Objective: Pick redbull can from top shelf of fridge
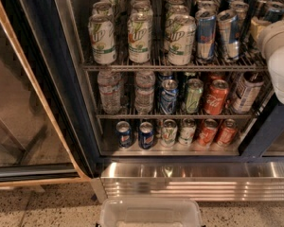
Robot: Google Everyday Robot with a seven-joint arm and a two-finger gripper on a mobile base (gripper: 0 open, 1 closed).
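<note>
The fridge (47, 79) stands open, showing two wire racks above a solid floor. On the top shelf (132, 66), slim blue-and-silver redbull cans (206, 34) stand in rows right of centre, with wider white-green 7UP cans (139, 37) to their left. My gripper (261, 25) is at the right end of this shelf, level with the cans and just right of the front redbull can (228, 32). The white arm (281, 56) covers much of it. A dark blue can (274, 11) shows right behind the gripper; whether it is held cannot be seen.
The lower rack holds water bottles (110, 91) and mixed cans, the fridge floor (109, 151) small cans. The glass door (19, 108) is swung open to the left. A ribbed steel base panel (194, 181) runs below. A clear plastic bin (150, 214) sits on the speckled floor.
</note>
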